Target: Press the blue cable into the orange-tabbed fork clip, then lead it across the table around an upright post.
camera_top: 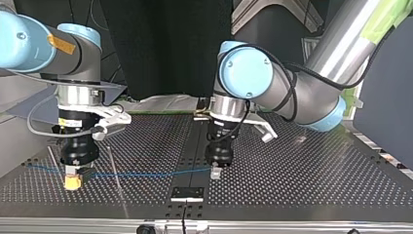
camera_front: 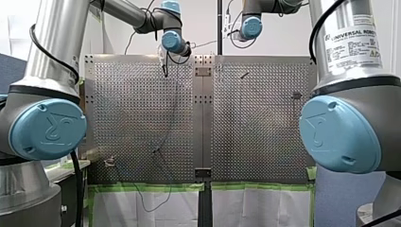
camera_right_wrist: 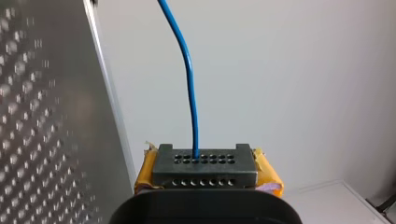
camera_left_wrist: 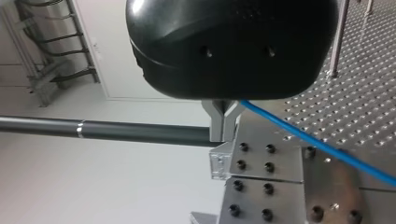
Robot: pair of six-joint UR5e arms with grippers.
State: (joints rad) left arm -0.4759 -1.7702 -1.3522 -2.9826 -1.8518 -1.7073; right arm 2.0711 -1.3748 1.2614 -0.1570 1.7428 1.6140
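The blue cable [camera_top: 146,174] was held taut, clenched in the left hand [camera_top: 215,173] and right hand [camera_top: 73,183]; clipping appeared done, routing still under way.

Both wrists point straight down, my left pincer [camera_top: 215,172] and my right pincer [camera_top: 73,182] pinched closed, well apart.
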